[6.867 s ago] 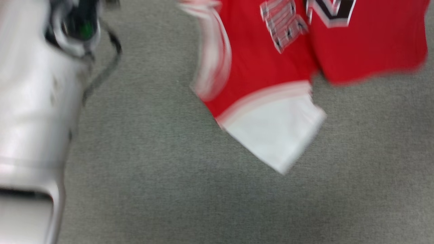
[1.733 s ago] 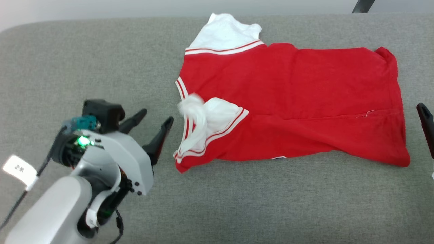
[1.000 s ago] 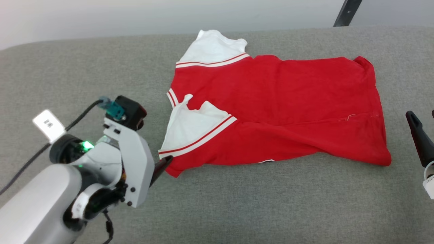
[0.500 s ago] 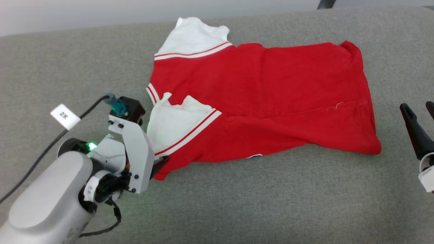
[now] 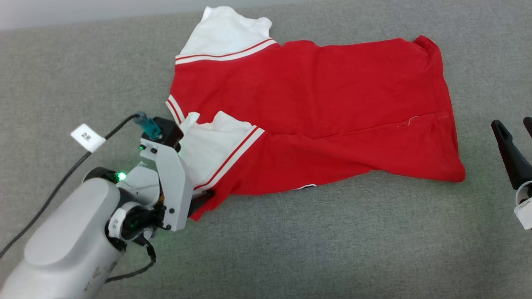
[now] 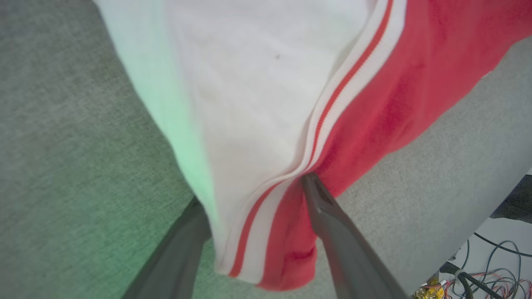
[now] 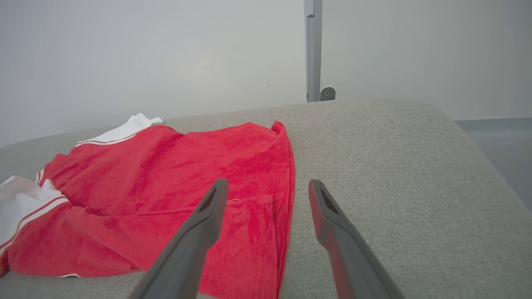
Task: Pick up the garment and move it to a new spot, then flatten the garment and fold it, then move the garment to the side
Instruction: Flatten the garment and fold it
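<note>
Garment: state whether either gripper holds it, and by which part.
Nothing is held. The left gripper stands open, straddling the garment at its near sleeve corner without clamping it; the right gripper is open, apart from the hem.

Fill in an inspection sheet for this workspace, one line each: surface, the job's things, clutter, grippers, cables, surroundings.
Surface: grey fabric pad, rounded at its far edge.
Job's things: red T-shirt, spread out but creased; its near white sleeve lies over the red body.
Clutter: nothing seen.
Grippers: left gripper open, fingers astride the shirt's near corner by that sleeve; right gripper open, beside the hem and apart from it, holding nothing.
Cables: black cable with a white tag by the left arm; loose wires on the floor beyond the pad.
Surroundings: pale wall; grey metal post behind the pad.
</note>
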